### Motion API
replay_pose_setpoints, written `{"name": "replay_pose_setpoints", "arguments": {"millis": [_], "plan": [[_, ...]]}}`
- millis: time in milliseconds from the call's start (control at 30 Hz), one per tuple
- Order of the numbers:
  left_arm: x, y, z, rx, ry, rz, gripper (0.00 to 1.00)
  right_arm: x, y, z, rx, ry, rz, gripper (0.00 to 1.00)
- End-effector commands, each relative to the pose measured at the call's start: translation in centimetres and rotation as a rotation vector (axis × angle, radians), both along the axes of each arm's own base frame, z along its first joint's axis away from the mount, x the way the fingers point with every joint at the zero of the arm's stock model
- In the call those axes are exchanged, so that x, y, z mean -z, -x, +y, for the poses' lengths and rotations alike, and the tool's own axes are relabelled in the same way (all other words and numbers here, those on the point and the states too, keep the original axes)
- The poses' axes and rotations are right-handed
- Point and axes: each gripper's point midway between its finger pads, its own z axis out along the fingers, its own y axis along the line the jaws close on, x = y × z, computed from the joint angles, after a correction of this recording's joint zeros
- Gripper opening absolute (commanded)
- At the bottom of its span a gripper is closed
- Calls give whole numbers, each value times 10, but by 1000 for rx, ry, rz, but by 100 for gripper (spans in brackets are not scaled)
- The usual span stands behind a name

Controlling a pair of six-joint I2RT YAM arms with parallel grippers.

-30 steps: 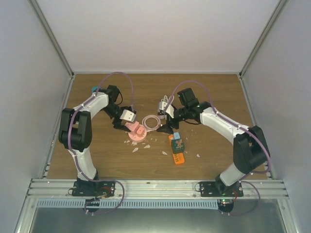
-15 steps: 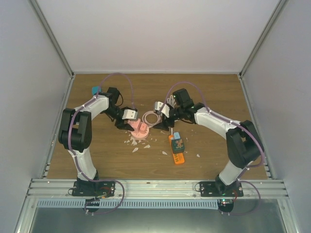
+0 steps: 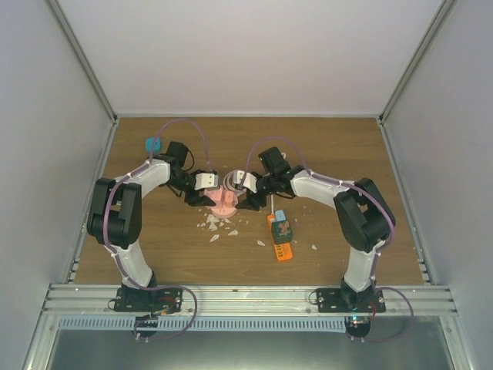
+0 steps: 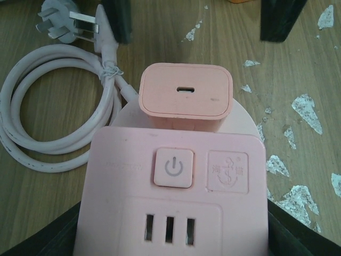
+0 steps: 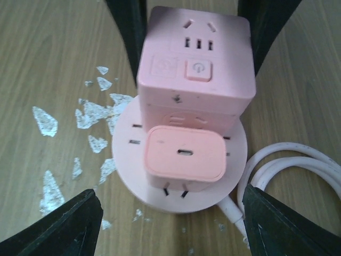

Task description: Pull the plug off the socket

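Note:
A pink socket [image 3: 224, 204], a cube [image 4: 173, 186] on a round base [image 5: 128, 160], stands mid-table. A pink charger plug [image 4: 185, 96] sits in the base, next to the cube, and also shows in the right wrist view [image 5: 185, 154]. My left gripper [image 4: 176, 234] is shut on the cube, one finger on each side, and shows from above [image 3: 215, 194]. My right gripper [image 5: 176, 224] is open wide and empty. It faces the plug from the other side, close to it, and shows in the top view [image 3: 241, 193].
A coiled white cable [image 4: 48, 106] with a three-pin plug [image 4: 61, 24] lies beside the socket. White flecks [image 5: 48, 120] are scattered on the wood. An orange power strip [image 3: 282, 240] with a teal adapter lies to the right, nearer the arm bases.
My right gripper has moved left, up to the socket and plug. My left gripper has shifted the socket a little to the right.

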Motion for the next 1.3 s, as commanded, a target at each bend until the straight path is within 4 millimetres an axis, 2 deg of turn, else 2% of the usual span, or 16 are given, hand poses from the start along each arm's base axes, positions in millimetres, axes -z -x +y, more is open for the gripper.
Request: {"name": "replay_pose_setpoints", "arguments": {"millis": [0, 133, 367, 667, 933, 1100, 1267], "plan": [[-23, -6, -15, -14, 89, -67, 42, -3, -21, 14, 24, -23, -35, 73], [-23, -5, -18, -28, 105, -46, 41, -3, -22, 20, 19, -33, -31, 72], [-24, -7, -22, -45, 120, -38, 37, 9, -19, 31, 17, -17, -5, 68], [-27, -8, -23, -37, 124, -40, 32, 36, -21, 23, 48, 38, 19, 53], [-42, -4, -31, -10, 180, -38, 28, 38, -20, 22, 39, 44, 26, 34], [-50, 1, -35, 37, 179, -137, 24, 50, -20, 16, 47, 78, 51, 23], [-61, -1, -40, 40, 207, -134, 21, 62, -22, 7, 56, 121, 47, 21]]}}
